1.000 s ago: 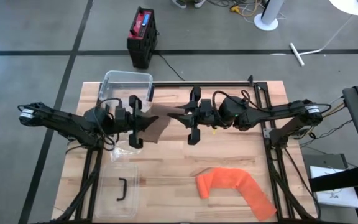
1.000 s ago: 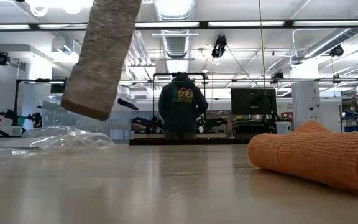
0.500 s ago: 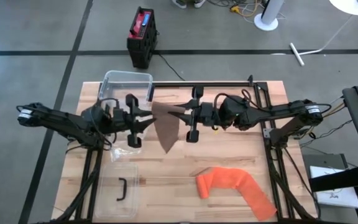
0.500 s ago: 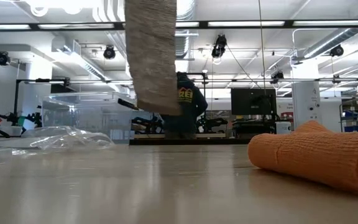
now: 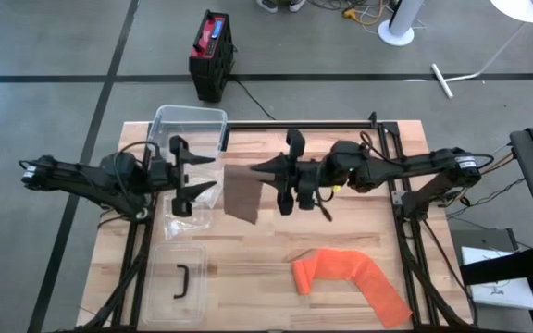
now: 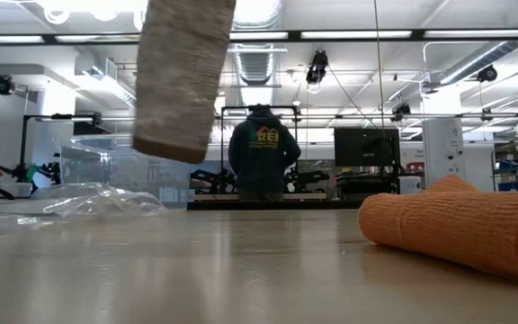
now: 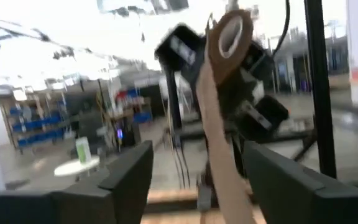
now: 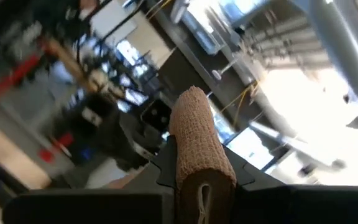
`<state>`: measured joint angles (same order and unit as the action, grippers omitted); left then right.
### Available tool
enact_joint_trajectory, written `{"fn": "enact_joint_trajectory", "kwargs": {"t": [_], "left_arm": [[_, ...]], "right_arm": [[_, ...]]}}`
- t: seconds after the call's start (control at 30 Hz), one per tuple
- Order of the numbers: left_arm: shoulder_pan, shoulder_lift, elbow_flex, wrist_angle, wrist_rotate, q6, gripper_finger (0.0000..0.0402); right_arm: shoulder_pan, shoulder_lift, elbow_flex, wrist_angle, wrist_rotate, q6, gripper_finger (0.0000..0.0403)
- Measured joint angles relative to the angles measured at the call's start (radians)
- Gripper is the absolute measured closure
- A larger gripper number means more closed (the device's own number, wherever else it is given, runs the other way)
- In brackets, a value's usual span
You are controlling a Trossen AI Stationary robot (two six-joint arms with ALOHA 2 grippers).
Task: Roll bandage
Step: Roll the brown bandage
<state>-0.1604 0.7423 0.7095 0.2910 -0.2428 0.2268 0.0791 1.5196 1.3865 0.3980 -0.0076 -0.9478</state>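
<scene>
So the right gripper [image 5: 283, 183] is clamped on the brown bandage [image 5: 241, 194] roll up over mid-table, tail dangling free toward 9 o'clock, probably so it hangs straight for rolling, while the left gripper [image 5: 185, 176] sits spread open, holding nothing.

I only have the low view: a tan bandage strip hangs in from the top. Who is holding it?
Observer: The right gripper, shut on the tan bandage roll above mid-table.
Operator: And the left gripper?
Observer: The left gripper is open beside the hanging strip, not gripping it.
Operator: Is the orange bandage near either arm?
Observer: No, the orange bandage lies flat on the table, apart from both grippers.
</scene>
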Motion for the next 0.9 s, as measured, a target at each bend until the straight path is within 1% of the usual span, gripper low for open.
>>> {"fn": "enact_joint_trajectory", "kwargs": {"t": [0.1,0.2,0.27,0.37,0.43,0.53,0.63,0.8,0.9], "left_arm": [[0.0,-0.003,0.087,-0.19,0.0,-0.017,0.014],[0.0,0.018,0.201,-0.361,0.002,-0.047,0.0126],[0.0,0.034,0.281,-0.503,0.038,-0.047,0.0118],[0.0,0.067,0.418,-0.711,0.05,-0.062,0.0111],[0.0,0.089,0.503,-0.812,0.048,-0.091,0.0109],[0.0,0.132,0.599,-0.879,0.044,-0.131,0.0111],[0.0,0.185,0.651,-0.908,0.058,-0.144,0.0114],[0.0,0.292,0.731,-0.985,0.077,-0.132,0.0116],[0.0,0.353,0.792,-0.997,0.077,-0.106,0.0114]], "right_arm": [[0.002,0.0,0.0,-0.033,-0.001,-0.148,0.0359],[0.001,0.008,0.0,-0.036,0.0,-0.303,0.0359],[0.001,0.008,0.0,-0.048,0.001,-0.431,0.0359],[0.001,0.016,0.0,-0.056,0.023,-0.603,0.0359],[0.001,0.021,-0.001,-0.083,0.048,-0.725,0.0359],[0.0,0.022,-0.002,-0.123,0.053,-0.896,0.0359],[0.0,0.021,-0.002,-0.138,0.055,-1.022,0.0359],[-0.007,0.021,-0.002,-0.162,0.052,-1.196,0.0359],[-0.016,0.021,-0.002,-0.183,0.053,-1.259,0.0359]]}}
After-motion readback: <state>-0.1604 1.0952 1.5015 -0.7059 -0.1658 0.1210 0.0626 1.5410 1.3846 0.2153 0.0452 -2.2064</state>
